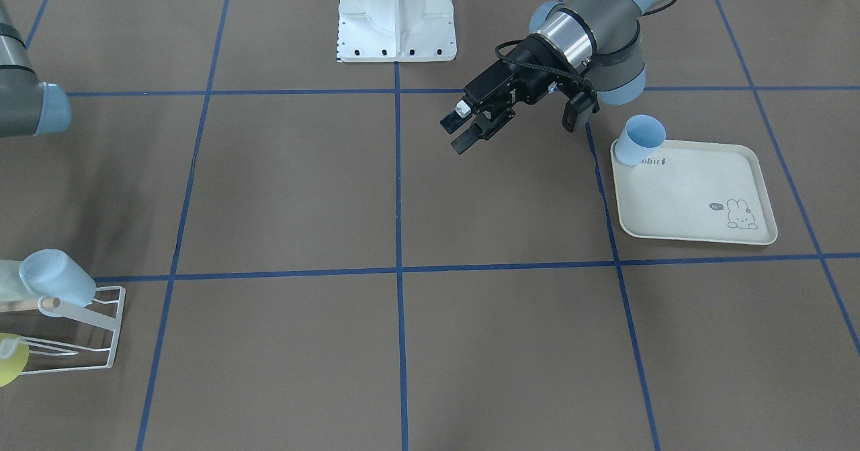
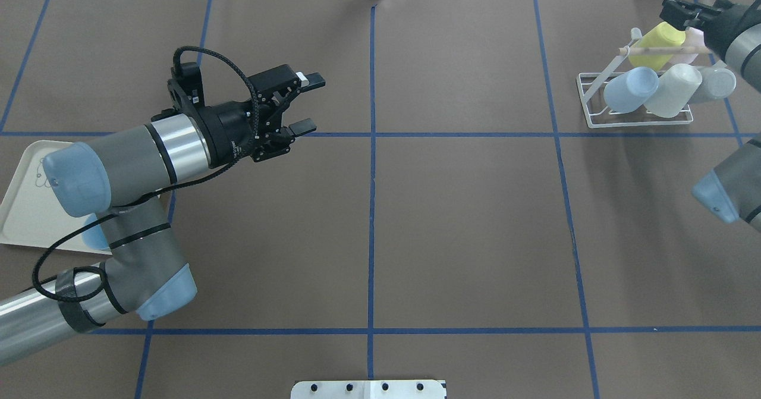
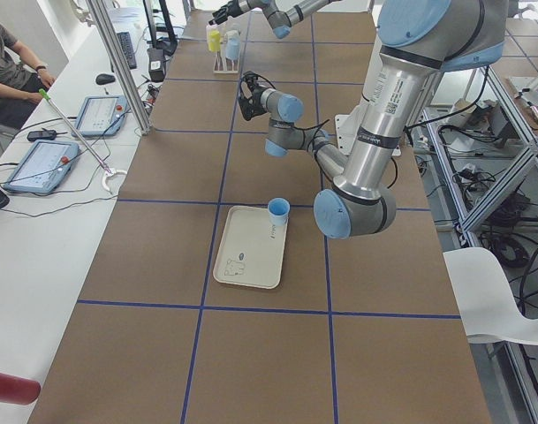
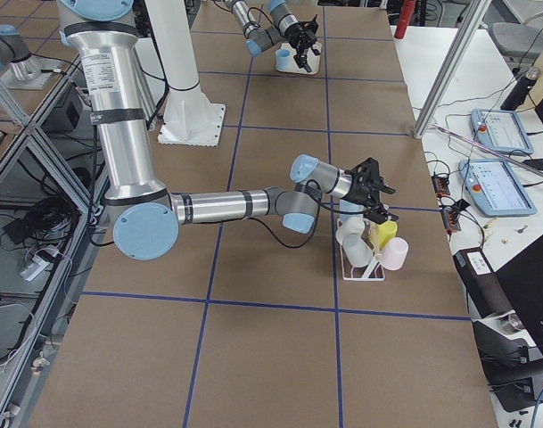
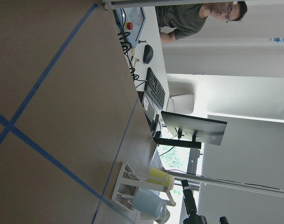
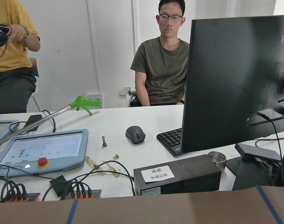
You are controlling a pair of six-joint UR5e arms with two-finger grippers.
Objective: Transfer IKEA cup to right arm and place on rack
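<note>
Rack (image 1: 115, 343) holds tilted cups (image 2: 633, 88) (several colours). Blue cup (image 1: 641, 140) stands upright on tray (image 1: 699, 195) corner. Left gripper (image 1: 457, 136): jaws wide, empty. Right gripper (image 2: 672, 9): jaws wide.

The desk (image 2: 464, 220) is being lit brightly and evenly from above, with little glare. Soft, diffuse shadows are being cast toward its far right corner, beside the rack (image 2: 636, 99). In the left wrist view, the white background is being overexposed.

Looked steeply down on the tabletop (image 1: 302, 189) from across and from behind; looked along it from both ends. Shared the rack (image 2: 639, 124) in all four. Faced a monitor (image 6: 239, 79) closely from the right wrist.
</note>
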